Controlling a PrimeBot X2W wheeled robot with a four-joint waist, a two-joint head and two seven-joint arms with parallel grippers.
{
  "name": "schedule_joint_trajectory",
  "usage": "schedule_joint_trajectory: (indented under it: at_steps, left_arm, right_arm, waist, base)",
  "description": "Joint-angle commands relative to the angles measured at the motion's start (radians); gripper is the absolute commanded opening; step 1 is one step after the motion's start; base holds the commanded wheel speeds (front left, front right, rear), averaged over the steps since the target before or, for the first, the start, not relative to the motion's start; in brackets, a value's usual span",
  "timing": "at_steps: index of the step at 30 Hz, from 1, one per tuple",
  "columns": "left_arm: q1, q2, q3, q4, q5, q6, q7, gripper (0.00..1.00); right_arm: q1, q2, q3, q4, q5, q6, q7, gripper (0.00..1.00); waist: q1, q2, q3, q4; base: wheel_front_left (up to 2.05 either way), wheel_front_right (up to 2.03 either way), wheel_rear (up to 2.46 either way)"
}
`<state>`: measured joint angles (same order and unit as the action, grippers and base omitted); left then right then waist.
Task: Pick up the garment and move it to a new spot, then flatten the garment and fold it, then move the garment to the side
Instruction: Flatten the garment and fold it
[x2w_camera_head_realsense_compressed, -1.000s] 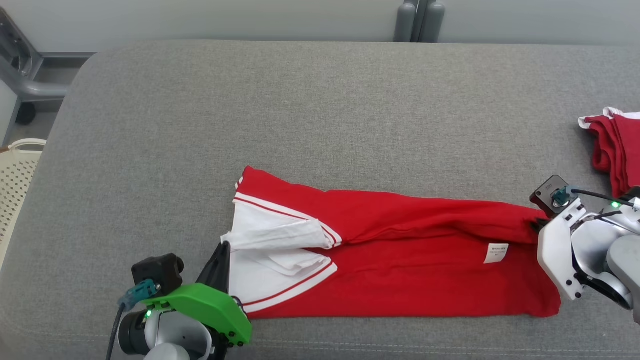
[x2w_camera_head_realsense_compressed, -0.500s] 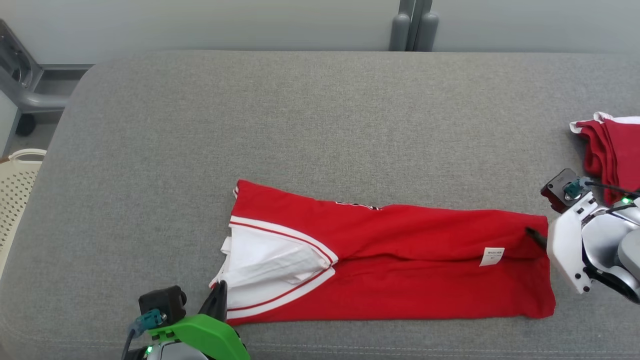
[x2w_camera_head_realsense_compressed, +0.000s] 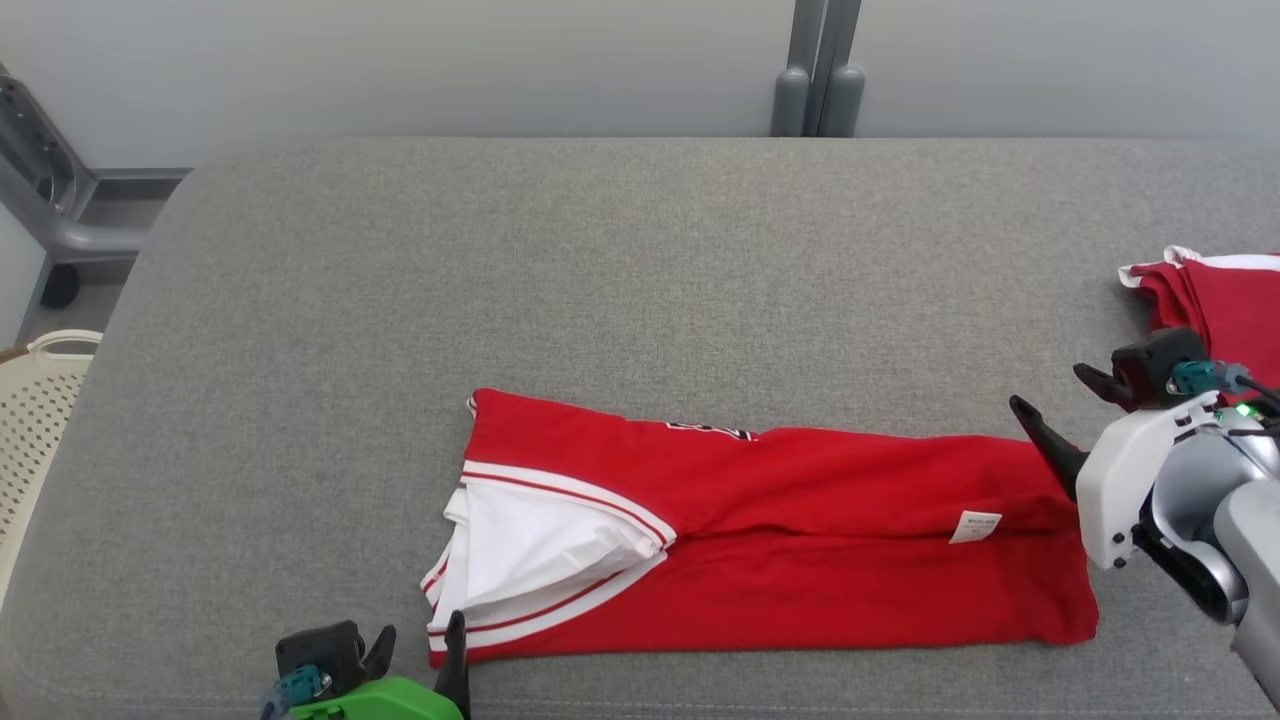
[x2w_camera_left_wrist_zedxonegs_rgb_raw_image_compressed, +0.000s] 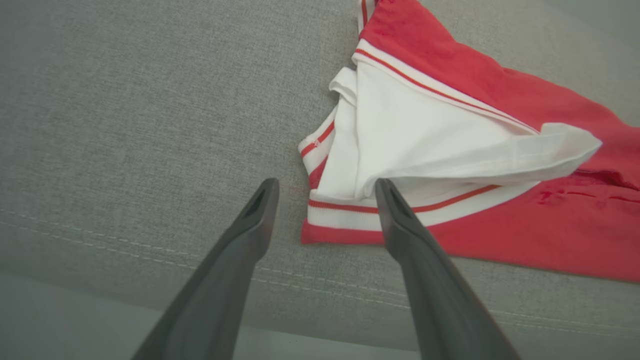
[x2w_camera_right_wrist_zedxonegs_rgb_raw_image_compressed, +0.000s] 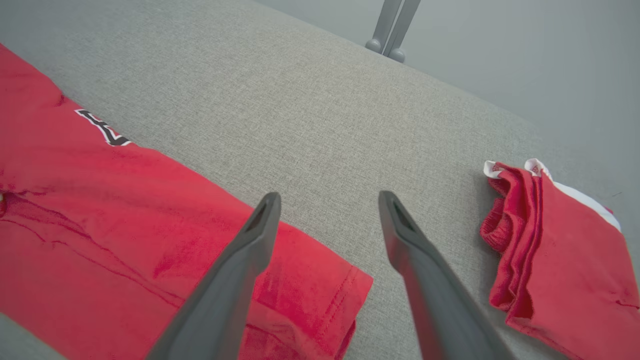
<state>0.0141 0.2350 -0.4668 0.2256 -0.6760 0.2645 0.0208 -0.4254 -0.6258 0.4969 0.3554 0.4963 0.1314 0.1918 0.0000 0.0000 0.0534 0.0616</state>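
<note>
Both claws just let go: left gripper (x2w_camera_head_realsense_compressed: 420, 640) and right gripper (x2w_camera_head_realsense_compressed: 1048, 388) now spread apart, empty, off the ends of the red garment (x2w_camera_head_realsense_compressed: 780, 540), which lies folded lengthwise near the grey cushion's (x2w_camera_head_realsense_compressed: 600, 280) front edge, so crosswise fold likely next.

The red, white-trimmed garment (x2w_camera_head_realsense_compressed: 800, 580) lies flat, seemingly folded lengthwise, on the grey cushion (x2w_camera_head_realsense_compressed: 600, 280).
</note>
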Motion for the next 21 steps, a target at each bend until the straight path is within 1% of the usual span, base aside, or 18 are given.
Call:
schedule_joint_trajectory:
  at_steps: [1,4,7,10,11,13,15,16,21]
  left_arm:
    - [0.013,0.015,0.003,-0.001,0.013,0.005,-0.011,1.0]
    - [0.031,0.034,0.003,0.002,0.029,0.017,-0.026,1.0]
    - [0.047,0.056,0.013,-0.014,0.035,0.017,-0.048,1.0]
    - [0.057,0.08,0.025,-0.04,0.045,0.004,-0.09,1.0]
    - [0.054,0.089,0.034,-0.046,0.052,0.007,-0.112,1.0]
    - [0.04,0.101,0.035,-0.055,0.068,-0.008,-0.148,1.0]
    - [0.028,0.106,0.039,-0.066,0.079,-0.024,-0.188,1.0]
    - [0.028,0.106,0.039,-0.066,0.079,-0.024,-0.188,1.0]
    - [0.007,0.104,0.067,-0.077,0.092,-0.035,-0.253,1.0]
  right_arm:
    - [0.033,0.025,-0.035,0.001,-0.01,-0.002,-0.021,1.0]
    - [0.104,0.099,-0.124,-0.007,-0.031,-0.002,-0.059,1.0]
    - [0.168,0.17,-0.218,-0.023,-0.059,-0.002,-0.096,1.0]
    - [0.229,0.252,-0.309,-0.049,-0.089,-0.001,-0.128,1.0]
    - [0.248,0.277,-0.336,-0.059,-0.103,-0.001,-0.137,1.0]
    - [0.283,0.335,-0.386,-0.078,-0.116,-0.001,-0.152,1.0]
    - [0.316,0.39,-0.43,-0.1,-0.124,-0.001,-0.165,1.0]
    - [0.316,0.39,-0.43,-0.1,-0.124,-0.001,-0.165,1.0]
    - [0.379,0.498,-0.506,-0.145,-0.15,-0.001,-0.188,1.0]
  waist:
    - [0.0,0.0,-0.02,0.001]
    - [0.0,0.0,-0.048,0.002]
    - [0.0,0.0,-0.075,0.002]
    - [0.0,0.0,-0.093,0.004]
    - [0.0,0.0,-0.099,0.006]
    - [0.0,0.0,-0.11,0.009]
    - [0.0,0.0,-0.122,0.01]
    - [0.0,0.0,-0.122,0.01]
    - [0.0,0.0,-0.142,0.002]
  base:
    - [0.0,0.0,0.0]
    - [0.0,0.0,0.0]
    - [0.0,0.0,0.0]
    - [0.0,0.0,0.0]
    - [0.0,0.0,0.0]
    - [0.0,0.0,0.0]
    - [0.0,0.0,0.0]
    - [0.0,0.0,0.0]
    - [0.0,0.0,0.0]
